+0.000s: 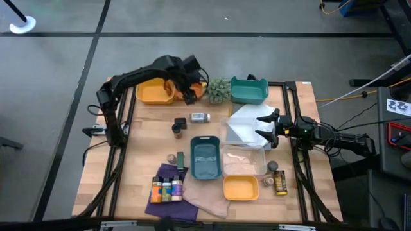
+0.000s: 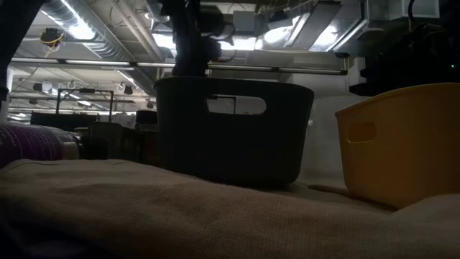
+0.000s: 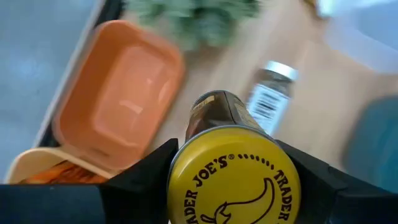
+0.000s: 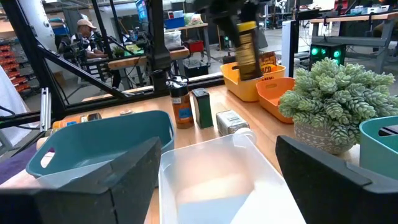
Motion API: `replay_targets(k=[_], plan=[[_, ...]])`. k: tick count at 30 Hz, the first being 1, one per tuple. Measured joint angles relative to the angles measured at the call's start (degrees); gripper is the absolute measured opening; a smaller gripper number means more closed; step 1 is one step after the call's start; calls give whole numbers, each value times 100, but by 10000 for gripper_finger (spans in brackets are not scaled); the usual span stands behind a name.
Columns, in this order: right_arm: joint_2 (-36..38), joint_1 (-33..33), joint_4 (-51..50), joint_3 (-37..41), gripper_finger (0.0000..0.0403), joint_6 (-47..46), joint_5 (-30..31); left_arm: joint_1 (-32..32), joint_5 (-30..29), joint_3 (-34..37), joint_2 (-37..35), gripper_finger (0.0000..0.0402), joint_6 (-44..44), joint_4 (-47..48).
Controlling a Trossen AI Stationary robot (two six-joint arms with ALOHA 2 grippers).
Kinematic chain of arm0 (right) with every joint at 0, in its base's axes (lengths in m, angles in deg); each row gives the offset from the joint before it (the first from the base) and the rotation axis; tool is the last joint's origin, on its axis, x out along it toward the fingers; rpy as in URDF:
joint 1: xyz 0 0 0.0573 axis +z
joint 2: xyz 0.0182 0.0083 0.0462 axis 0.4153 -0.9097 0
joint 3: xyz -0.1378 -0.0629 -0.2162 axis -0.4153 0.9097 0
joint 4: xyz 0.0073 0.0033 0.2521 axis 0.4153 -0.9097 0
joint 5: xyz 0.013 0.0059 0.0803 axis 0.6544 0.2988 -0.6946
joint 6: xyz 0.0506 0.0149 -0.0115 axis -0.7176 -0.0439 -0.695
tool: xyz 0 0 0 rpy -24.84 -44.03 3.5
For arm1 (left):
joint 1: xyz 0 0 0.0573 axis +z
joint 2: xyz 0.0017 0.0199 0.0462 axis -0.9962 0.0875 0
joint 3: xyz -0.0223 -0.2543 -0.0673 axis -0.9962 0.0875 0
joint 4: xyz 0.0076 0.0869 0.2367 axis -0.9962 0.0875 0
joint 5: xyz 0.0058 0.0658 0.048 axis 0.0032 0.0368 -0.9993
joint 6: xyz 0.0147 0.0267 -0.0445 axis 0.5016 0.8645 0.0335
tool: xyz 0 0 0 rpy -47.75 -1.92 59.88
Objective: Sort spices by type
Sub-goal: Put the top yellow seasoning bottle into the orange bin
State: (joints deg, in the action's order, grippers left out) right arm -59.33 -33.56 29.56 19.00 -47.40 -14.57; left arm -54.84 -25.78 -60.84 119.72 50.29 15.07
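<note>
1. Left gripper [image 3: 230, 186] clamped on yellow-lidded spice jar [image 3: 231, 177], at table's 11 o'clock.
2. Jar upright, hanging over orange tray [image 3: 118, 99].
3. Right gripper [image 1: 264, 126] gaping, empty, at 3 o'clock.

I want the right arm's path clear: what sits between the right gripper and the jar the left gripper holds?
In the right wrist view, the clear tray and wooden table lie between the right gripper and the yellow-lidded jar in the left gripper.

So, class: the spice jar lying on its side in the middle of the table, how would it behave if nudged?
The jar lies flat and is round, so it would probably roll rather than slide. It looks small and likely light, so a gentle push should move it. It seems rigid, and its smooth wall could slip in a pincer.
</note>
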Motion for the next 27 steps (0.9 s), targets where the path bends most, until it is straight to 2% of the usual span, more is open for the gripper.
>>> replay_targets(k=[12, 27], plan=[[0, -1, 0, 0, 317, 0, 0, 904, -11, 57, 66, 214, -79, -510], [-2, 0, -2, 2, 317, 1, -50, 1081, -191, 59, 967, 214, -96, -510]])
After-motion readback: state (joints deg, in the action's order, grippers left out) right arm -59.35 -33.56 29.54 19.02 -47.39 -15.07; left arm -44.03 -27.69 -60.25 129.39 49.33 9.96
